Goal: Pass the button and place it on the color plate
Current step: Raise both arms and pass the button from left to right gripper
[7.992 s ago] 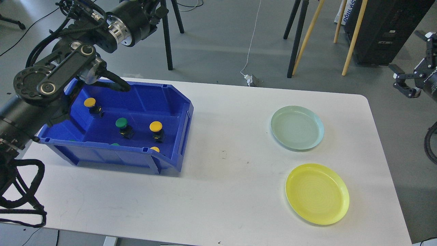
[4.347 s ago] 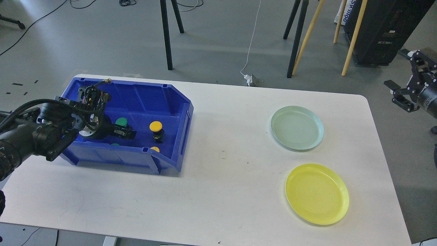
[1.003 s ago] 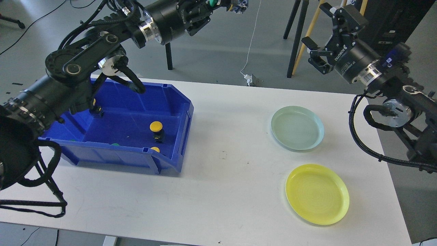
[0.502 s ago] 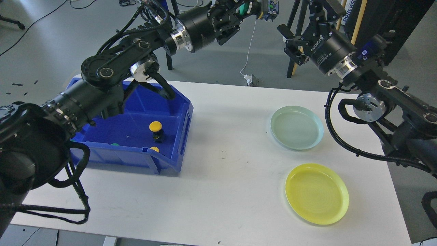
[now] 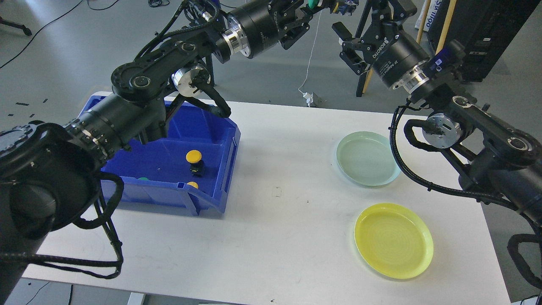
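Two grippers nearly meeting above the table's (image 5: 275, 237) far edge: left gripper (image 5: 328, 4) pinching green button (image 5: 312, 3), right gripper (image 5: 353, 36) spread, empty. Handoff not done; placing on green plate (image 5: 367, 159) remains. Yellow plate (image 5: 394, 240) nearer than it, blue bin (image 5: 211, 140) left, path clear

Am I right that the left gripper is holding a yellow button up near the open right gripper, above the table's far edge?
Not quite: the head view shows the button in the left gripper is green, not yellow. It is indeed held up near the open right gripper.
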You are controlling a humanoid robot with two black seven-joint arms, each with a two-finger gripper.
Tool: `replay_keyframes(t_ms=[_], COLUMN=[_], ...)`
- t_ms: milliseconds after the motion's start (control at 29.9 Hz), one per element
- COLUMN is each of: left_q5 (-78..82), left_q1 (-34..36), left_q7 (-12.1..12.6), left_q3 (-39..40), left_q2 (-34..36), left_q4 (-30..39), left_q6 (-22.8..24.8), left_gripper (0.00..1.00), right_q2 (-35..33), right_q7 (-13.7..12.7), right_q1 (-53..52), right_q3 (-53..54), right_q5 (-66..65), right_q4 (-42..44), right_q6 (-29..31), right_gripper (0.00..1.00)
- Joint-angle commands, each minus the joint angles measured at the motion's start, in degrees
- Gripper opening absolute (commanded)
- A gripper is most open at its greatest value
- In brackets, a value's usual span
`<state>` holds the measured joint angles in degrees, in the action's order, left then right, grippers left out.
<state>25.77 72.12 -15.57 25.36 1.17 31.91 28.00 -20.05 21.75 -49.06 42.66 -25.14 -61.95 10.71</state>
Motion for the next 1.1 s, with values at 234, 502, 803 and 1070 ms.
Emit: replay_keyframes(t_ms=[234,502,803,1070], left_q5=[-1.9,-2.8,-2.9,-3.4], left_q1=[-0.1,-0.3,-0.4,-0.5], left_q7=[1.2,1.3,1.3,1.8], left_q3=[0.0,0.0,0.1,0.0], left_q2=[-1.2,-1.2,-1.2,-1.2], left_q4=[-1.9,-2.3,-2.8,-2.8], left_q6=[0.0,0.0,0.0,0.0], left_gripper=[0.32,0.32,0.32,0.49], right_q2=[1.2,1.5,1.6,1.9], right_q7=[0.8,0.8,0.1,0.0], right_q1=[-0.6,-0.4,-0.6,-1.3], right_q3=[0.0,-0.5,-0.7,-0.8], right_q5=[-0.2,-3.0,-3.0,-3.0], right_q4=[0.0,0.2,0.7,0.8], right_q6=[-2.3,-3.8,-3.6,-3.5], right_gripper=[0.73,0.48,0.17,0.12])
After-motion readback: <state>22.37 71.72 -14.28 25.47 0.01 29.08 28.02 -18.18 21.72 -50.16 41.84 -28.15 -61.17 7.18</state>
